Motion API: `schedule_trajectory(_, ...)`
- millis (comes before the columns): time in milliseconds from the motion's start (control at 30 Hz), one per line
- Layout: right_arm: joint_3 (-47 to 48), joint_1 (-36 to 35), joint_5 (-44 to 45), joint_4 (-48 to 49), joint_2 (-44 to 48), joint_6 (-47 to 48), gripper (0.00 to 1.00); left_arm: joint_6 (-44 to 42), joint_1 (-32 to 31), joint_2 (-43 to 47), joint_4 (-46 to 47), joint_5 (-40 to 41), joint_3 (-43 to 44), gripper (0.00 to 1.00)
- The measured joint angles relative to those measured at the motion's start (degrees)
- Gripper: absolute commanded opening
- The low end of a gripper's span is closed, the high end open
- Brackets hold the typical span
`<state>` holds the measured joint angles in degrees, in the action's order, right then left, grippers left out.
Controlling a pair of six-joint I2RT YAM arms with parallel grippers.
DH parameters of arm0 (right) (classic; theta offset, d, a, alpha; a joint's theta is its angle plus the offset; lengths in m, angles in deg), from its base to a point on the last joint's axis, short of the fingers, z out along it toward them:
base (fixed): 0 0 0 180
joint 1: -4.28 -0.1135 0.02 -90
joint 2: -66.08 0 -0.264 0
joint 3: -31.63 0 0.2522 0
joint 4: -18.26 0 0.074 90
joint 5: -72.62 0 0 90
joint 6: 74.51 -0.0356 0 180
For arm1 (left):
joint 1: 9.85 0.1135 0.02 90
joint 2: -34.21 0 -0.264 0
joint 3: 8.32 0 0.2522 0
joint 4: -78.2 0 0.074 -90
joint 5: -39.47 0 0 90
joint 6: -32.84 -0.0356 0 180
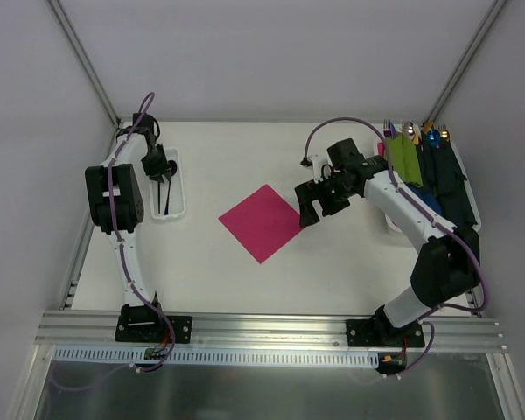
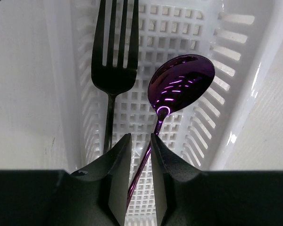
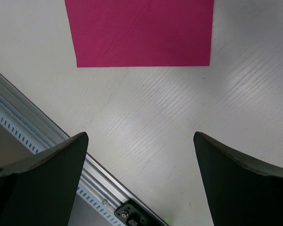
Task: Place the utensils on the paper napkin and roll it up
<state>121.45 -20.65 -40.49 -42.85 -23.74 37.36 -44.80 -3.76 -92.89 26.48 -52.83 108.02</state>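
Observation:
A white slotted basket (image 2: 236,94) at the table's left holds the utensils: a dark four-tined fork (image 2: 114,61) and a glossy purple spoon (image 2: 181,84), lying side by side. My left gripper (image 2: 140,139) reaches down into the basket (image 1: 182,210). Its jaws stand a narrow gap apart, and the spoon's handle runs slantwise through that gap without being pinched. The magenta paper napkin (image 1: 261,221) lies flat mid-table, turned like a diamond. My right gripper (image 1: 313,210) hovers just right of it, wide open and empty. In the right wrist view the napkin (image 3: 141,30) lies beyond the gripper (image 3: 140,136).
Green, blue and navy rolled bundles (image 1: 420,162) with utensil tips poking out sit in a white tray at the far right. The aluminium rail (image 1: 262,328) runs along the near edge. Enclosure walls stand on both sides.

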Motion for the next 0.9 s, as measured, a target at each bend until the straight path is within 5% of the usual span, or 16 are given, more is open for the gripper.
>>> schedule_trajectory(900, 0.0, 0.0, -0.4, 0.0, -0.2, -0.2, 0.99, -0.9, 0.0, 0.0, 1.1, -5.0, -0.4, 0.22)
